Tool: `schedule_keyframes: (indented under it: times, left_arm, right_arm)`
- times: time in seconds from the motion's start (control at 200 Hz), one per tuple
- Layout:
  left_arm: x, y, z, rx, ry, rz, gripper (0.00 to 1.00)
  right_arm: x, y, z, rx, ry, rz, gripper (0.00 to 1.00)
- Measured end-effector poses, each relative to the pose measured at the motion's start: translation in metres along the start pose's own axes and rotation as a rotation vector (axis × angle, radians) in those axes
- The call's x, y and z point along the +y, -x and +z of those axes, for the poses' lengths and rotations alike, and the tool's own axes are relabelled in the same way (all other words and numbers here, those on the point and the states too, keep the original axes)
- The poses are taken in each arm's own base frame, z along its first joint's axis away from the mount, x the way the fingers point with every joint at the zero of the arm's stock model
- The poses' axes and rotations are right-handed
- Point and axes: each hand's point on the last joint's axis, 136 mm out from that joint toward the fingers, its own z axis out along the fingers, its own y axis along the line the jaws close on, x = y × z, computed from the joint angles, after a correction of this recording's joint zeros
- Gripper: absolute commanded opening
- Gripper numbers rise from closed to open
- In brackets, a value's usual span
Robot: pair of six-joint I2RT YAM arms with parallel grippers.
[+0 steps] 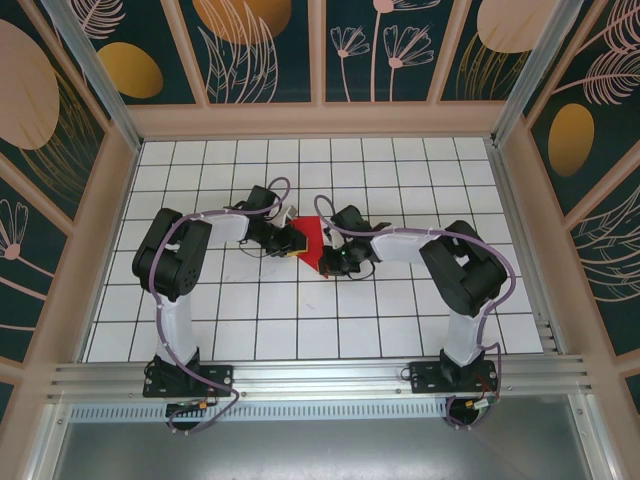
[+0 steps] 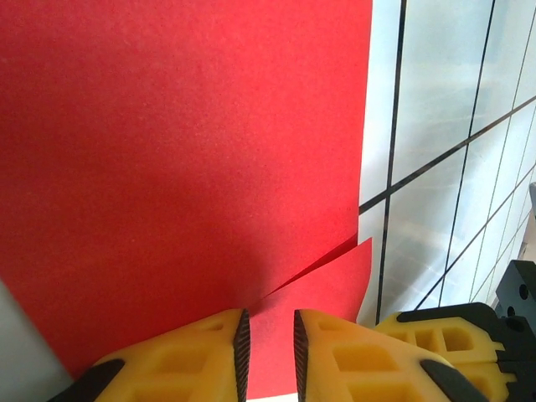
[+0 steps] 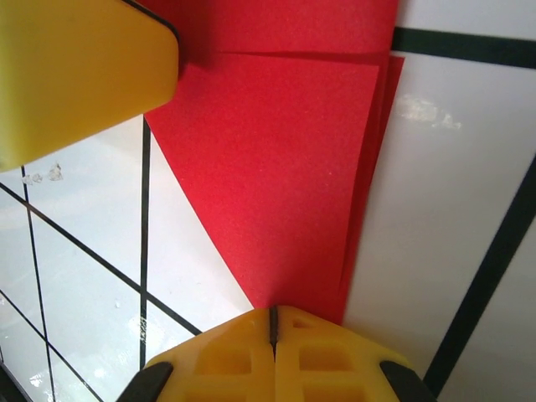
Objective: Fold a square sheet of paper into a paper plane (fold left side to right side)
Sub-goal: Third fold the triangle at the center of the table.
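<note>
Left gripper point(image 2: 269, 335) standing slightly apart, right gripper point(image 3: 272, 322) pressing shut | you are seeing bare table point(image 2: 435, 167) lying open past the straight edge of the red sheet point(image 2: 167, 167) | red sheet lying between both grippers, narrow end touching the right fingertips, near edge reaching into the left gap.

No text, label, brand, number or sign can be read anywhere.

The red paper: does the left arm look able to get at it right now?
Probably yes. The left gripper sits at the red paper, jaws slightly apart over its edge, with nothing in the way. The right gripper, jaws shut at a different corner, doesn't seem to block it.
</note>
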Motion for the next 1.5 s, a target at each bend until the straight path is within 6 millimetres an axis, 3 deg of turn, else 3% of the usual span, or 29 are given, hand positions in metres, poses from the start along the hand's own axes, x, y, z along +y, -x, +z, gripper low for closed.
schedule_keyframes:
  times: [0.1, 0.21, 0.46, 0.746, 1.061, 1.501]
  left_arm:
    - [-0.003, 0.002, -0.001, -0.007, 0.008, 0.010, 0.28]
    - [-0.007, 0.007, -0.009, -0.037, 0.019, 0.027, 0.21]
    - [-0.043, 0.008, -0.035, -0.104, -0.023, 0.107, 0.19]
    - [-0.050, -0.037, -0.004, 0.006, -0.039, 0.100, 0.18]
    - [-0.044, -0.037, 0.007, 0.014, -0.045, 0.083, 0.18]
    - [-0.020, -0.042, 0.022, 0.026, -0.002, 0.038, 0.16]
  right_arm:
    - [-0.001, 0.000, 0.000, -0.005, 0.010, 0.004, 0.00]
    - [-0.002, 0.000, 0.000, -0.005, 0.034, 0.013, 0.00]
    - [-0.002, 0.000, -0.001, -0.003, 0.058, 0.017, 0.00]
    - [-0.002, 0.000, -0.001, -0.002, 0.059, 0.017, 0.00]
    - [-0.002, 0.000, -0.001, -0.002, 0.059, 0.017, 0.00]
    - [-0.002, 0.000, -0.001, 0.000, 0.056, 0.019, 0.00]
